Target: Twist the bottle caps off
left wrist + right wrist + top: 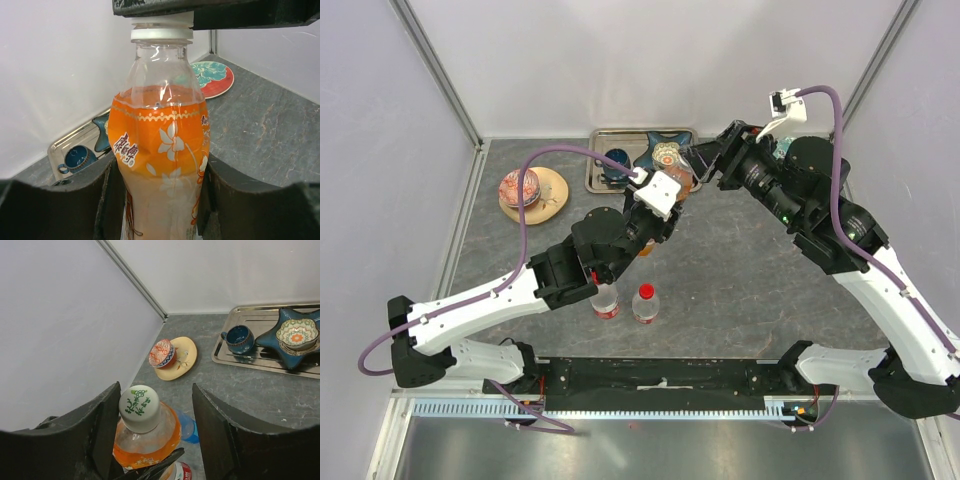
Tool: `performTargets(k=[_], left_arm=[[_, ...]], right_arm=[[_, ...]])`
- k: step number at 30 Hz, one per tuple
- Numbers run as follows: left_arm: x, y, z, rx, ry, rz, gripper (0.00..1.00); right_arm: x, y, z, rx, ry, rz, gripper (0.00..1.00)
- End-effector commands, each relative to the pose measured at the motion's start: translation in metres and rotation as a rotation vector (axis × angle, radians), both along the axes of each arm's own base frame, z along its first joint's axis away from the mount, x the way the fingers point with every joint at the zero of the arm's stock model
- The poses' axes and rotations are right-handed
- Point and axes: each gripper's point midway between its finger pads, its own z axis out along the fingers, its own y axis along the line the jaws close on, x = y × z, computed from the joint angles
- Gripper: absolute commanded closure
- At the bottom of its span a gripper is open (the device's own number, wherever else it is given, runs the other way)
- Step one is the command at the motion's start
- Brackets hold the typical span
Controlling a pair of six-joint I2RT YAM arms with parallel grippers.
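My left gripper (pixel 160 200) is shut on the body of the orange-liquid bottle (pixel 160 145) and holds it upright and raised near the middle of the table (pixel 681 181). Its white cap (pixel 140 407), with green print, is on the neck (pixel 161 31). My right gripper (pixel 156 405) is open around the cap from above; the cap sits against the left finger (pixel 107 430), and the right finger stands apart. Two clear bottles with red caps (pixel 645 292) (pixel 605 297) stand near the front. A blue bottle (pixel 188 427) shows below the held bottle.
A metal tray (pixel 603 135) at the back holds a dark blue cup (pixel 616 160) and a blue star dish with a patterned bowl (pixel 668 155). A yellow plate (pixel 550 190) with a red patterned bowl lies at the left. A red-rimmed teal plate (pixel 215 77) lies by the far wall.
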Motion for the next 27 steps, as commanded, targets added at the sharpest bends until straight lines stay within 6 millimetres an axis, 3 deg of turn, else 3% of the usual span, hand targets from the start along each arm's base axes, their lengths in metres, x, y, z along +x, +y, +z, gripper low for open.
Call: performTargets(k=[1,6,12,15,16,27], left_arm=[[0.002,0.005,0.019,-0.053,-0.045,0.027,0.5],[0.002,0.005,0.017,-0.05,-0.042,0.027,0.5],[0.002,0.005,0.018,-0.054,-0.043,0.026,0.5],[0.0,0.006,0.02,-0.062,-0.044,0.021,0.5],[-0.001,0.006,0.021,-0.068,-0.042,0.016,0.5],[-0.029,0.011,0.036,-0.134,-0.041,-0.152,0.48]], right_arm=[[-0.002,0.001,0.004,0.014,-0.011,0.014,0.34],[-0.002,0.001,0.002,0.01,-0.011,0.015,0.41],[-0.004,0.009,-0.006,0.005,0.005,0.055,0.62],[-0.007,0.011,-0.008,0.003,0.007,0.073,0.82],[-0.008,0.014,-0.009,-0.003,0.006,0.092,0.98],[-0.036,0.022,-0.017,-0.101,-0.047,0.257,1.0]])
